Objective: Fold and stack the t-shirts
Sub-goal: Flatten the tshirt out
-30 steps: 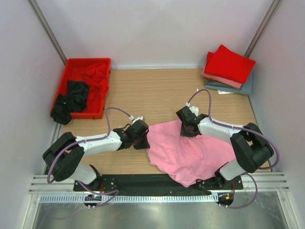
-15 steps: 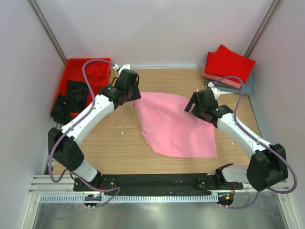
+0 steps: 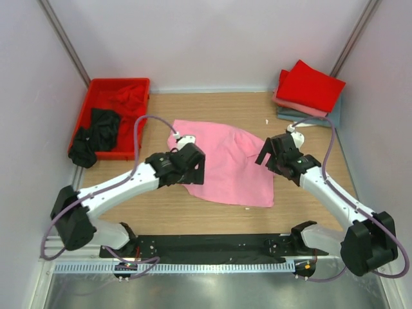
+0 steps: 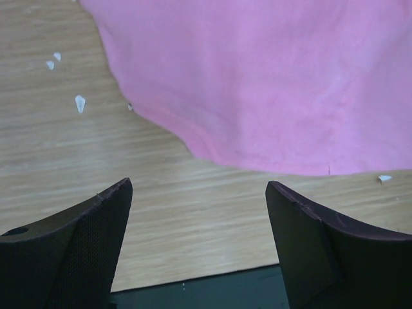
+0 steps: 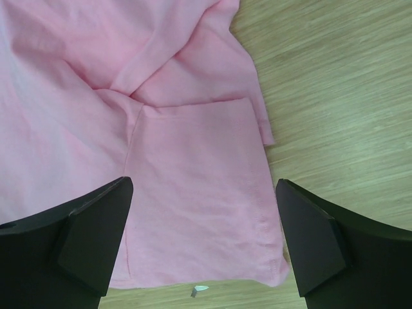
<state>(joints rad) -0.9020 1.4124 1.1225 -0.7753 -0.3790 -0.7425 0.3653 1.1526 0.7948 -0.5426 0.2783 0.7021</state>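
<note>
Pink t-shirt point(image 3: 222, 168) lies spread between left tool point(image 4: 199, 188) and right tool point(image 5: 205, 185).

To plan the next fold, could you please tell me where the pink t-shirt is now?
In the top view, the pink t-shirt lies in the middle of the table, between the left gripper and the right gripper.
</note>
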